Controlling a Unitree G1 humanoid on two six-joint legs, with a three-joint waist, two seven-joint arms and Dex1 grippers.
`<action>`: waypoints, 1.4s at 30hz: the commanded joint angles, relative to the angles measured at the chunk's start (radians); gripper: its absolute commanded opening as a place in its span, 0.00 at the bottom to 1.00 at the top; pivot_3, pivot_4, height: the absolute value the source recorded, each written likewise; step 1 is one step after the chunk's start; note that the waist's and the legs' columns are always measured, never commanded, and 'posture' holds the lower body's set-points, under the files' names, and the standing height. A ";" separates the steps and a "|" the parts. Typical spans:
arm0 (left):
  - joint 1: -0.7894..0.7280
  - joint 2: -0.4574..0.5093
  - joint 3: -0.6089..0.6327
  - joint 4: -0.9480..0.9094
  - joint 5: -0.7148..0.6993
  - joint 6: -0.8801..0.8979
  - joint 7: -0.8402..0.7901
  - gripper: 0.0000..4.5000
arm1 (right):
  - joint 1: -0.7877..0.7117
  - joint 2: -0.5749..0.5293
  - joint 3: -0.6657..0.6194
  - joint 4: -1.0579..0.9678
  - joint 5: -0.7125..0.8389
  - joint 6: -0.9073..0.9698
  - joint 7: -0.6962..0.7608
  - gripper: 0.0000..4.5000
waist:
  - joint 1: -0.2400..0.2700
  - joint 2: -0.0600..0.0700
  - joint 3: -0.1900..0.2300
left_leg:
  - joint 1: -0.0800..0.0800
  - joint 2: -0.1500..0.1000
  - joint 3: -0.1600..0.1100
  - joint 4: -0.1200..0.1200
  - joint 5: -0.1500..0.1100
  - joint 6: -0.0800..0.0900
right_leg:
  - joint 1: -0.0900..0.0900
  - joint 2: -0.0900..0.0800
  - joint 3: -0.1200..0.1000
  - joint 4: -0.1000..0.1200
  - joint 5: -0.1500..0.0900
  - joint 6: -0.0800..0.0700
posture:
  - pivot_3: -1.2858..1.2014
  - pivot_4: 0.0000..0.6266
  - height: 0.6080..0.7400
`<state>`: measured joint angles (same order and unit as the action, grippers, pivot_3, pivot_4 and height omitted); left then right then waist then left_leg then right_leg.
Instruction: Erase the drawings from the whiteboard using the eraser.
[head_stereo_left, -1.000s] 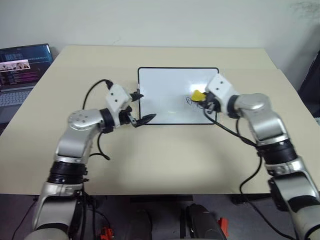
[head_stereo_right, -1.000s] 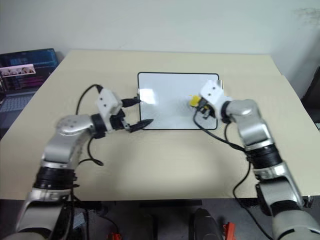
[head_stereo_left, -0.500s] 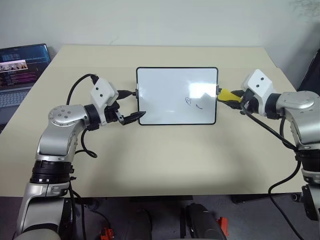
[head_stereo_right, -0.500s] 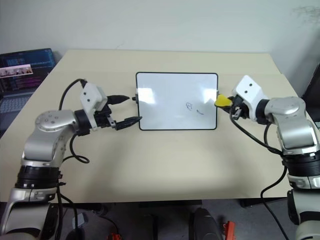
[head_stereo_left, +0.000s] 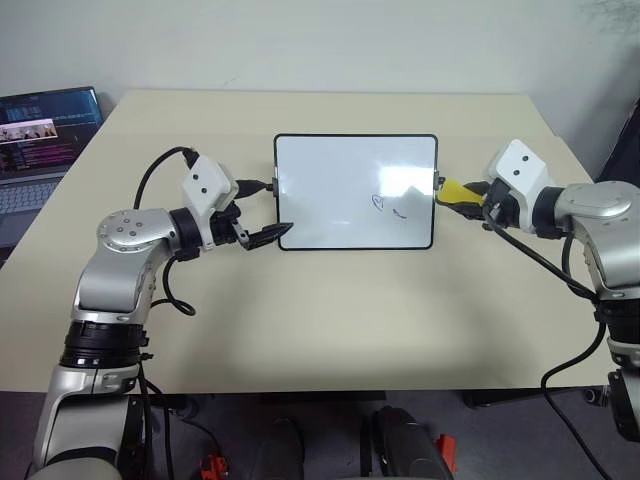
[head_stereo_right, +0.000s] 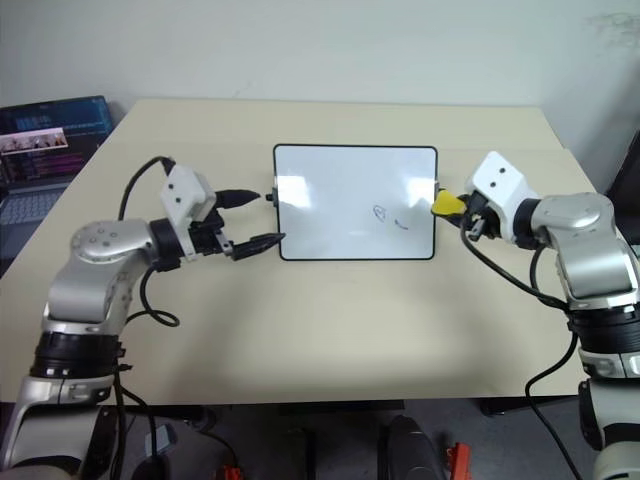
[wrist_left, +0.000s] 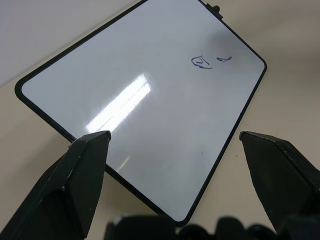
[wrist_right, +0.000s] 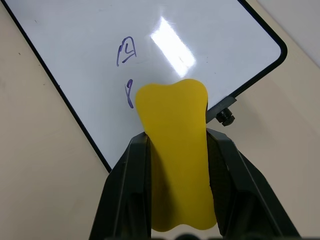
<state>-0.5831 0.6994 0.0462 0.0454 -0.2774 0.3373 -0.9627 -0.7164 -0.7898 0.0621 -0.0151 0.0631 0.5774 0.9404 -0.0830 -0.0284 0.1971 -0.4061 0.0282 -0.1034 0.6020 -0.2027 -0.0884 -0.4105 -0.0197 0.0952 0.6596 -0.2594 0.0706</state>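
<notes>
Since 1 second ago the right gripper (head_stereo_left: 478, 197) has pulled off the board (head_stereo_left: 330, 175) to its right edge, and the left gripper (head_stereo_left: 266, 212) has drawn back a little at the left edge, while the 2 blue marks (head_stereo_left: 388, 206) remain. In the left wrist view the fingers (wrist_left: 75, 175) stand wide apart and hold nothing; in the right wrist view the fingers (wrist_right: 127, 175) are closed on the yellow eraser (wrist_right: 175, 150). I judge the eraser light and slightly soft, so gripping its long sides is good, and the glossy board may slide unless braced at the frame.

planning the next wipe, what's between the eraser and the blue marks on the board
Only bare whiteboard surface and its black frame edge lie between the eraser, held in the right hand, and the drawings, as the left eye view shows.
</notes>
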 joint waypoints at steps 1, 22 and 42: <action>-0.014 -0.003 0.006 -0.033 -0.010 -0.010 0.005 1.00 | -0.003 -0.007 -0.012 -0.045 0.017 0.003 -0.003 0.25 | 0.000 0.000 0.000 | 0.000 0.000 0.000 0.000 0.000 0.000 | 0.000 0.000 0.000 0.000 0.000 0.000 | 0.52 0.24 1.00; -0.013 -0.074 -0.080 -0.022 0.032 -0.047 0.013 1.00 | -0.192 0.318 0.076 0.144 -0.062 -0.068 -0.291 0.25 | -0.005 0.000 0.000 | 0.001 0.000 0.000 0.006 0.000 0.000 | 0.001 0.000 0.000 0.004 0.001 -0.001 | 0.52 0.24 1.00; 0.033 -0.117 -0.091 -0.036 0.022 -0.051 0.023 1.00 | -0.257 0.396 0.191 0.632 -0.256 -0.291 -0.481 0.25 | 0.001 0.000 0.000 | 0.006 0.000 -0.001 0.007 0.000 0.000 | 0.006 0.000 0.000 0.005 0.001 -0.001 | 0.52 0.24 1.00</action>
<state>-0.5473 0.5676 -0.0751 0.0486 -0.2460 0.2962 -0.9469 -0.9988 -0.3698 0.2498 0.5928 -0.1592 0.2791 0.4562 -0.0824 -0.0286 0.1968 -0.4005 0.0278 -0.1047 0.6088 -0.2023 -0.0882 -0.4040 -0.0195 0.0949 0.6652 -0.2584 0.0701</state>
